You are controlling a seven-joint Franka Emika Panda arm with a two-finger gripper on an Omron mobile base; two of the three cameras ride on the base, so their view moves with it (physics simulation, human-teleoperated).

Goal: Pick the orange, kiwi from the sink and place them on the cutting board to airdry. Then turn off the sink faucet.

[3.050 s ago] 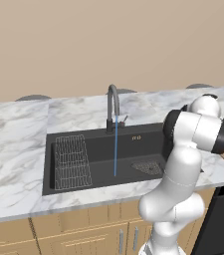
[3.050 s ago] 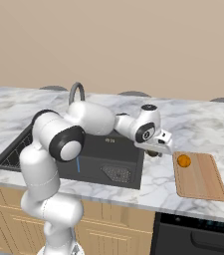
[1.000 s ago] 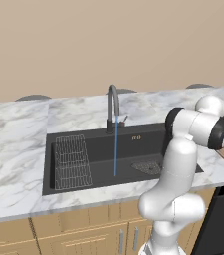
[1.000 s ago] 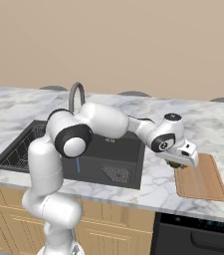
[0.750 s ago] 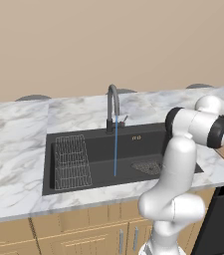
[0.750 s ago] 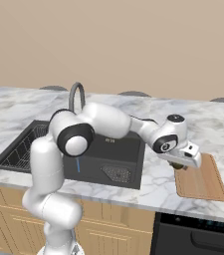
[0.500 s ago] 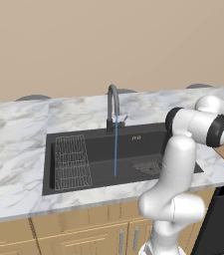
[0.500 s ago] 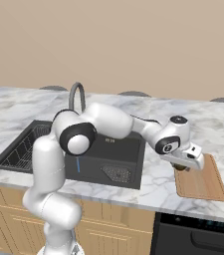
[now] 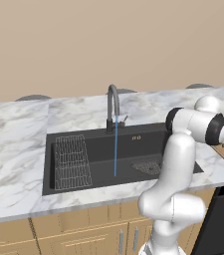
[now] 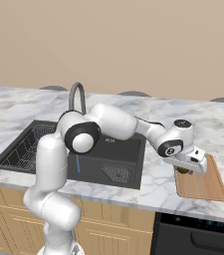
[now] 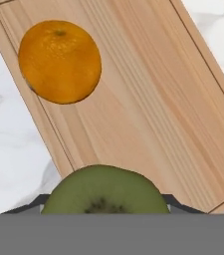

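My gripper [image 10: 184,167] is shut on the kiwi [image 11: 105,191], an olive-green oval that sits between the dark fingertips low in the hand view. It hangs just above the near-left part of the wooden cutting board [image 10: 205,184]. The orange [image 11: 59,61] lies on the cutting board [image 11: 148,99] near one edge, a short way beyond the kiwi and apart from it. The dark sink [image 10: 128,154] lies to the left of the board. Its gooseneck sink faucet [image 9: 112,102] has a thin blue stream [image 9: 115,147] running into the basin.
A wire grid rack [image 9: 69,160] sits in the left half of the sink [image 9: 93,149], and a mesh drain plate [image 9: 146,166] on the right. Marble counter [image 10: 153,184] separates sink and board. A dark appliance front [image 10: 198,234] stands below the board.
The gripper with the kiwi has shifted a little toward the board and come lower over it. The orange has stayed where it was and water keeps running.
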